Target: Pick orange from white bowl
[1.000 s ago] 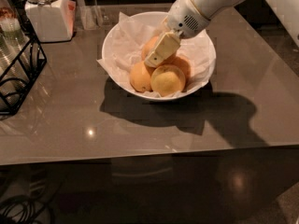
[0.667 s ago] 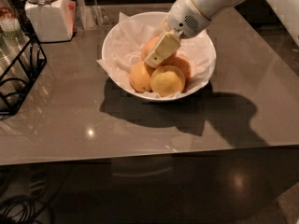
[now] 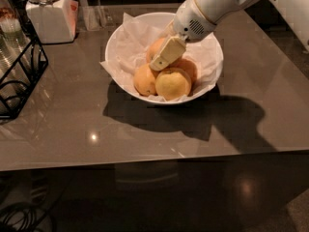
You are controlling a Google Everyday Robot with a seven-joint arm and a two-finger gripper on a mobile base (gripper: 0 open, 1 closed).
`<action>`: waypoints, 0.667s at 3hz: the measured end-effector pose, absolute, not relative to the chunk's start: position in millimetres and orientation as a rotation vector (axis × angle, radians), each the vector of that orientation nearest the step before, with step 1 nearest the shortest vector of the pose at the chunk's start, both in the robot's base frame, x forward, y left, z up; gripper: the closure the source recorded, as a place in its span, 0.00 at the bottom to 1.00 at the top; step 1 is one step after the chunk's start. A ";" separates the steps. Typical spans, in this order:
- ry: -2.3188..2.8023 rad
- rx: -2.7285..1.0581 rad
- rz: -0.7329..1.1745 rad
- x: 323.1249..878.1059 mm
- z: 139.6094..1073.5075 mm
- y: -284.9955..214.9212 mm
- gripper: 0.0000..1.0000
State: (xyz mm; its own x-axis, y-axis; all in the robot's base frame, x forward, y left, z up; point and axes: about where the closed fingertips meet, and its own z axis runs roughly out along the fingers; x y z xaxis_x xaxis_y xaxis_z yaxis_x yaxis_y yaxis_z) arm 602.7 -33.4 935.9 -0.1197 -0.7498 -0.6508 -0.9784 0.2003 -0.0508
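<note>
Hanging inside the white bowl (image 3: 149, 16), end effector (image 3: 165, 57) meets the orange (image 3: 154, 49) — grip state: cannot tell.

Arm (image 3: 212, 4) slanting down from right, tool (image 3: 163, 58) low

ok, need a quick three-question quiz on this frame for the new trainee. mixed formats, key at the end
1. True or false: the gripper is down at the fruit pile inside the white bowl.
2. Multiple choice: what stands on the table beyond the bowl's left side? A) a white lidded jar B) a kettle C) a cutting board
3. Fill in: the palest, yellowest fruit lies at the bowl's ___ side, nearest the camera.

Key: 1 true; 2 A; 3 front.
</note>
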 end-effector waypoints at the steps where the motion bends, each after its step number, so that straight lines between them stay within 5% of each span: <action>1: 1.932 -1.604 0.520 605.5 933.3 -35.5 0.30; 2: 1.935 -1.601 0.497 608.3 929.5 -39.1 0.49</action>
State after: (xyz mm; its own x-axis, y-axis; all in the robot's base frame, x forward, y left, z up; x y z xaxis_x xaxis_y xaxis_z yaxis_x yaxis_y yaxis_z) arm 608.3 -39.1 929.5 -0.1174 -0.7610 -0.6381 -0.9744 0.2125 -0.0742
